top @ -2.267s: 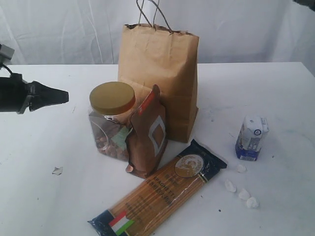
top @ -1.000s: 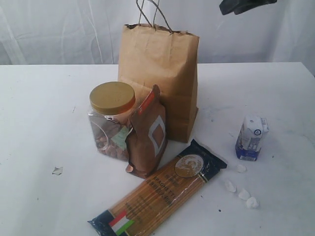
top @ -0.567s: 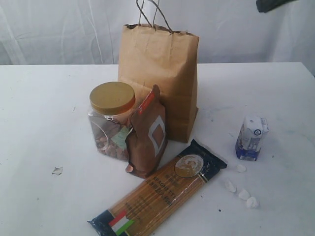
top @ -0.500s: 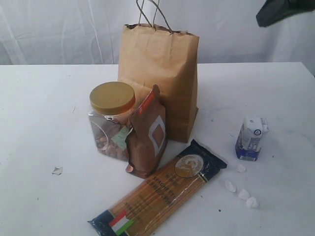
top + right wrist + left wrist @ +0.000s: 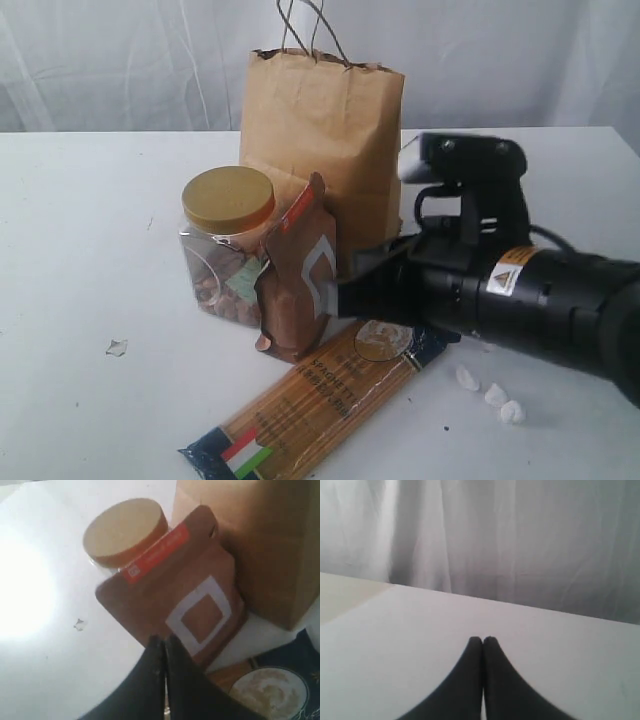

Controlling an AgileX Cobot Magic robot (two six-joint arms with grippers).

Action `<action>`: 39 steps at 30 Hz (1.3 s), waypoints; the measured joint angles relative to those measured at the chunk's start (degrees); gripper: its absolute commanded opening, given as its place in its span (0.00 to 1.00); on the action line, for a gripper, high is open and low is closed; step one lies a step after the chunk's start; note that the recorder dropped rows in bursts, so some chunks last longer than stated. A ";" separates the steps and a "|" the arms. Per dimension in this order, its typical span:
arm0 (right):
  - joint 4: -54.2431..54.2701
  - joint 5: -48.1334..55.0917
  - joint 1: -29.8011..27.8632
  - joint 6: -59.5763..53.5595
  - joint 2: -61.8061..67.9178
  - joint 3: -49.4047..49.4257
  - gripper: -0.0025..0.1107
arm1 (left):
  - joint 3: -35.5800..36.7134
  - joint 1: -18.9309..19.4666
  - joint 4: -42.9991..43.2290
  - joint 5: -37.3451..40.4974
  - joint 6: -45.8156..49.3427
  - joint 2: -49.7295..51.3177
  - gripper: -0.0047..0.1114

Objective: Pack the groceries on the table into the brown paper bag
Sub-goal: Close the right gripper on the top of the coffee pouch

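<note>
The brown paper bag (image 5: 320, 150) stands upright at the back of the table (image 5: 90, 240). In front of it are the gold-lidded jar (image 5: 228, 205) and the brown pouch with orange label (image 5: 300, 285), and the spaghetti pack (image 5: 300, 410) lies flat before them. White lumps (image 5: 490, 392) lie to the right. My right gripper (image 5: 345, 295) is shut and empty, its tips at the pouch's front face (image 5: 195, 600); whether they touch it I cannot tell. The right arm hides the carton. My left gripper (image 5: 482, 640) is shut over bare table and is outside the exterior view.
The black right arm (image 5: 540, 300) with its camera mount (image 5: 462, 165) stretches in from the right, just above the spaghetti pack's dark end (image 5: 272, 690). A small white scrap (image 5: 117, 347) lies on the table at the left. A white curtain (image 5: 120, 60) hangs behind.
The right arm has come down from the upper right corner and now reaches across the table to the pouch, covering the carton. The left arm left the exterior view.
</note>
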 measured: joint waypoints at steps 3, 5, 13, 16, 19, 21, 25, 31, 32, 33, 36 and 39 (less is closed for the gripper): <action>0.46 -1.25 2.84 -7.19 6.53 0.57 0.02 | 8.92 0.00 -3.03 -13.14 -4.67 -1.66 0.04; 0.45 -1.03 4.36 -14.91 9.11 -0.96 0.02 | 11.74 0.00 -3.17 -14.76 -5.56 -1.75 0.04; 1.52 0.29 4.90 -10.33 10.11 -3.57 0.17 | 12.58 0.00 -3.20 -2.31 -5.86 -1.75 0.04; 1.52 3.42 4.90 -4.72 10.11 -4.97 0.43 | 12.58 0.00 -3.42 -3.29 -5.86 -1.75 0.04; 1.52 7.75 4.90 -1.79 9.89 -7.67 0.65 | 12.58 0.00 -3.42 -3.78 -5.86 -1.78 0.04; 1.52 8.56 4.90 -1.42 9.24 -10.33 0.69 | 12.58 0.00 -3.42 -3.99 -5.86 -1.78 0.04; 1.52 6.15 4.90 -1.42 8.69 -16.25 0.69 | 12.58 0.00 -3.42 -4.28 -5.86 -1.78 0.04; 1.52 11.04 2.56 2.63 12.22 -24.78 0.69 | 12.58 0.00 -2.86 -5.84 -5.86 -1.78 0.04; 1.52 12.58 1.59 4.16 13.63 -26.14 0.69 | 12.58 0.00 -2.78 -6.08 -5.86 -1.78 0.04; 1.57 14.45 0.91 5.98 15.09 -27.11 0.69 | 12.58 0.00 -2.65 -6.22 -5.86 -1.78 0.04; 1.32 22.18 -1.62 9.88 18.08 -31.10 0.67 | 12.58 0.00 -2.55 -6.30 -5.86 -1.78 0.04; -1.95 30.06 -3.68 13.13 18.96 -34.81 0.67 | 12.58 0.00 -2.53 -6.67 -5.86 -1.78 0.04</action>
